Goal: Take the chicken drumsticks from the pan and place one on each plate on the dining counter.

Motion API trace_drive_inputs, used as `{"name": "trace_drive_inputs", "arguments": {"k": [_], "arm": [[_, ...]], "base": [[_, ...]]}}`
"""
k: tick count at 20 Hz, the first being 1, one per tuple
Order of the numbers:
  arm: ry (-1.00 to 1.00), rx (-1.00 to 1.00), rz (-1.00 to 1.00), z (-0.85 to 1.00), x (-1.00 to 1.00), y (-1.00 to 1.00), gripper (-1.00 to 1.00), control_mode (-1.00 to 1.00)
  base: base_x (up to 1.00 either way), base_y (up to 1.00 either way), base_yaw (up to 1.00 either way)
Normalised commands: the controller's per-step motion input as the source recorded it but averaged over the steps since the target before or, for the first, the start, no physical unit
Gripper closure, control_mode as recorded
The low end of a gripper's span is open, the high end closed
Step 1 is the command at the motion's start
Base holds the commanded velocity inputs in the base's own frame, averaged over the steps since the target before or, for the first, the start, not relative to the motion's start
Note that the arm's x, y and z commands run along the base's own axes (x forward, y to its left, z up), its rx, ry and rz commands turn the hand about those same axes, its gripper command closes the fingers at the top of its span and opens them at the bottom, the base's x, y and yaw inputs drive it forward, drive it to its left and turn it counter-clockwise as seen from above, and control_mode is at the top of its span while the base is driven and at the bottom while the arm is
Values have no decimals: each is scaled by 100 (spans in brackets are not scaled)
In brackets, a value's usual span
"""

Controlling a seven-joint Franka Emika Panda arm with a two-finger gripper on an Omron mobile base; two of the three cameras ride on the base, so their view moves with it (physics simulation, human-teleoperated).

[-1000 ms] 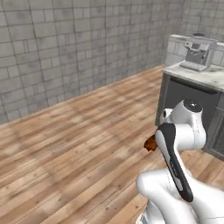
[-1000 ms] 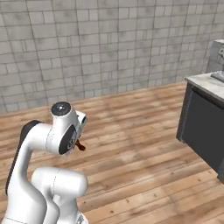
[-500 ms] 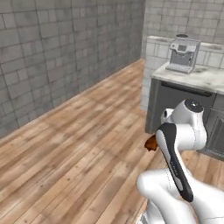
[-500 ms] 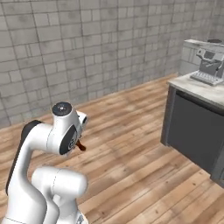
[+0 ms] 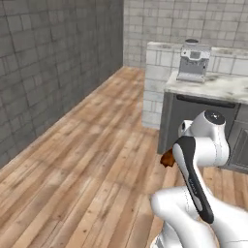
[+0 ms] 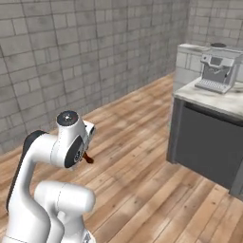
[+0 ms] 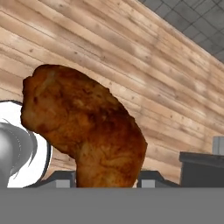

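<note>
- Grey block wall (image 5: 53, 72) along the left, meeting a lighter tiled wall (image 5: 193, 19) at the far corner.
- Wood plank floor (image 5: 92, 160) across the room, boards running toward that corner.
- Drumstick (image 7: 87, 131) clamped in the end effector (image 7: 107, 177), thick end outermost, over the planks; seen from the left base as a brown tip (image 5: 167, 158) beside the folded arm, from the right base as a small dark-red bit (image 6: 88, 159) under the wrist.
- Dark finger tips (image 7: 61, 178) pressed to either side of the meat.
- Right of the arm, a marble tabletop (image 5: 218, 87) on a dark grey cabinet (image 6: 209, 147), against the tiled wall.
- On that tabletop, a silver coffee machine (image 5: 193, 63), upright near the back edge.
</note>
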Motion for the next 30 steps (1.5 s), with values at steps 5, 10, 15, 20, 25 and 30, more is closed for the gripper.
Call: {"name": "trace_drive_inputs", "arguments": {"k": [5, 10, 15, 20, 25, 30], "arm": [[0, 0, 0, 0, 0, 0, 100, 100], [0, 0, 0, 0, 0, 0, 100, 100], [0, 0, 0, 0, 0, 0, 100, 100], [0, 0, 0, 0, 0, 0, 100, 100], [0, 0, 0, 0, 0, 0, 100, 100], [0, 0, 0, 0, 0, 0, 100, 100]], "base": [[100, 73, -39], [100, 65, -31], [100, 54, -30], [100, 49, -31], [100, 61, -37], [100, 95, -32]]}}
